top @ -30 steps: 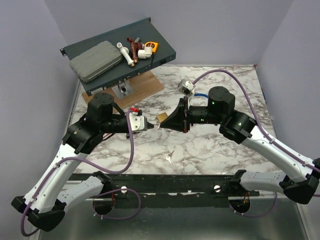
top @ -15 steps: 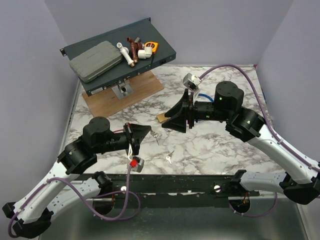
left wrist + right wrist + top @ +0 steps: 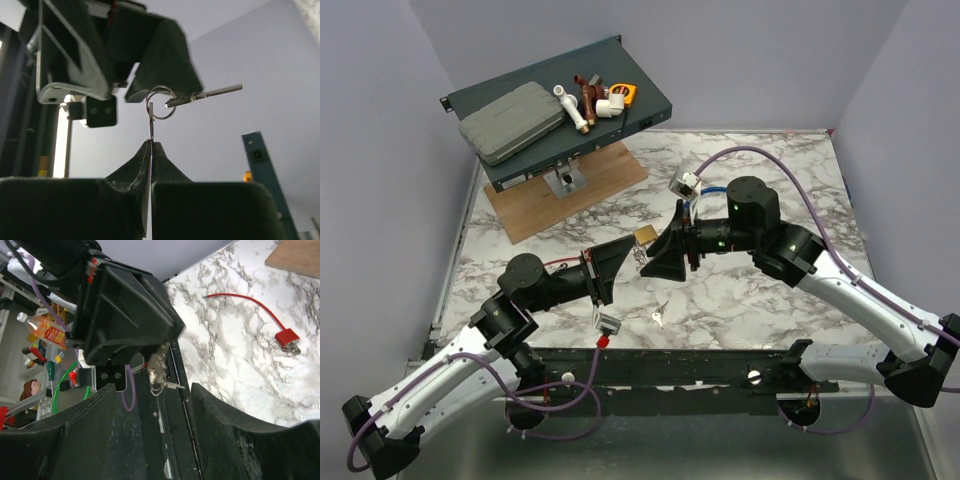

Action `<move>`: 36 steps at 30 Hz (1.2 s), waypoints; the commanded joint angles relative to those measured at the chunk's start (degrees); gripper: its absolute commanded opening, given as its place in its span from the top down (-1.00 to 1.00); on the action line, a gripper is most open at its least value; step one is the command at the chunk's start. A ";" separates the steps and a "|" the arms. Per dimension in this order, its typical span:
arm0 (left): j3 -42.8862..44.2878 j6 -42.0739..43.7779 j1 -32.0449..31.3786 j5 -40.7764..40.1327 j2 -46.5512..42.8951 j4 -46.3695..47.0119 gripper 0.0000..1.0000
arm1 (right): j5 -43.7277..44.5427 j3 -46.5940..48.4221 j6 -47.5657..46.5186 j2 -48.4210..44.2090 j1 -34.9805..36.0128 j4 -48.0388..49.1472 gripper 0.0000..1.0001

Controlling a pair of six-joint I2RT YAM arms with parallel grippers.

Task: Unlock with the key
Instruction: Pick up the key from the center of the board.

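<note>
Pinching the key (image 3: pixel 150 122) by its thin blade between pressed-together jaws, over the table (image 3: pixel 770 290) centre and just 7 o'clock of the brass padlock (image 3: pixel 645 235), the left gripper (image 3: pixel 151 146) risks letting it twist or slip if the spread-open right gripper (image 3: pixel 150 392), close at 3 o'clock, bumps the ring (image 3: pixel 160 102).

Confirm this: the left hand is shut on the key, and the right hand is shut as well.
Not quite. The left hand is shut on the key, but the right hand is not shut: it stands wide open, as the right wrist view shows.
</note>
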 commanded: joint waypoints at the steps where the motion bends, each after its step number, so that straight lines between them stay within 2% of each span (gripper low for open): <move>1: -1.61 10.24 -0.25 1.11 0.87 10.85 1.00 | -1.11 -2.13 1.54 -0.14 -0.78 3.82 -0.30; 11: -2.57 12.79 -0.75 2.07 -0.08 9.23 1.00 | -3.06 -4.02 2.38 -2.79 -3.33 8.28 -0.23; 17: -2.43 13.32 -0.98 2.36 0.46 9.22 1.00 | -5.98 -3.70 2.27 -2.11 -3.91 10.08 0.14; 28: -0.49 14.59 -1.13 1.09 4.26 9.94 1.00 | -13.72 -6.55 5.52 1.08 -3.99 16.91 0.21; 30: -0.07 14.91 -1.12 0.77 5.09 10.73 1.00 | -14.32 -7.14 6.02 1.64 -4.49 17.08 0.34; 36: 0.99 15.21 -1.20 0.35 6.15 11.15 1.00 | -12.97 -9.99 9.59 -0.20 -7.88 22.59 0.98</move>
